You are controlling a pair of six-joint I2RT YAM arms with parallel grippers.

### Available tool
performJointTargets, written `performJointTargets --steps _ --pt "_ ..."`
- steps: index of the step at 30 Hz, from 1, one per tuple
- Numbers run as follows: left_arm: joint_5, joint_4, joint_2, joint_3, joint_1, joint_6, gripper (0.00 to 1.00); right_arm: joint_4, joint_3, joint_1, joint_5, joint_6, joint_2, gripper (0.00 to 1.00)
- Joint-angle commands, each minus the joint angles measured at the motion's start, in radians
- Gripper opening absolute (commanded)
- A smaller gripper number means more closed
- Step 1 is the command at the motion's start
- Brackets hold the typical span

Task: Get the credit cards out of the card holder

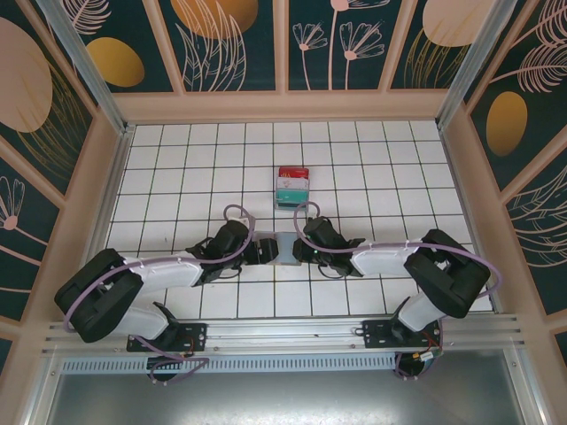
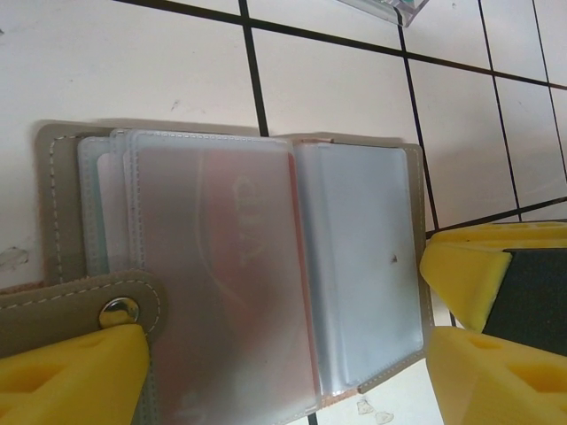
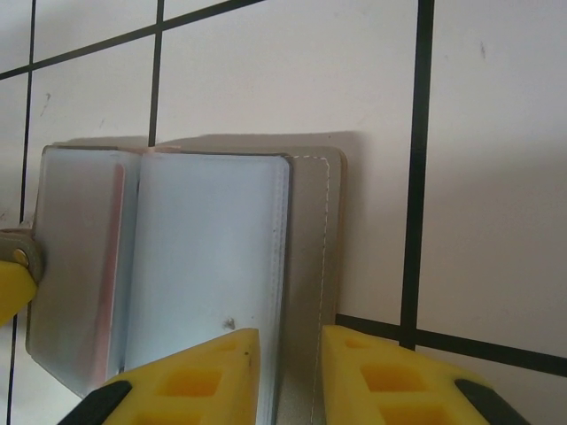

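Note:
The card holder (image 2: pixel 354 257) lies open and flat on the tiled floor, grey-brown cover down, frosted sleeves up. A reddish card (image 2: pixel 230 274) shows through the left sleeve; the right sleeve (image 3: pixel 208 257) looks pale blue. My left gripper (image 2: pixel 292 390) is open wide across the holder's near edge, one finger (image 2: pixel 71 376) at the snap strap (image 2: pixel 120 310). My right gripper (image 3: pixel 291 381) is open by a narrow gap, its fingertips straddling the holder's right cover edge (image 3: pixel 310 266). From above, both grippers (image 1: pixel 263 251) (image 1: pixel 298 248) meet at the holder (image 1: pixel 280 250).
A red, white and teal stack (image 1: pixel 292 186) sits about one tile beyond the holder. The right gripper's finger (image 2: pixel 469 274) shows beside the holder's right edge. Patterned walls enclose the white tiled floor (image 1: pixel 177 177).

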Motion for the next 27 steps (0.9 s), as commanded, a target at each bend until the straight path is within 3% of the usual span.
performJointTargets --steps 1,19,27 --pt "0.034 0.01 0.027 0.024 -0.014 0.01 0.83 0.023 0.004 0.016 0.01 0.008 0.02 0.25" --pt "0.03 -0.011 -0.02 0.045 -0.022 0.015 0.83 -0.023 0.016 0.018 0.047 0.007 -0.019 0.31" --pt "0.076 0.046 0.015 0.102 -0.067 0.009 0.81 -0.048 -0.005 0.017 0.094 0.024 -0.07 0.34"
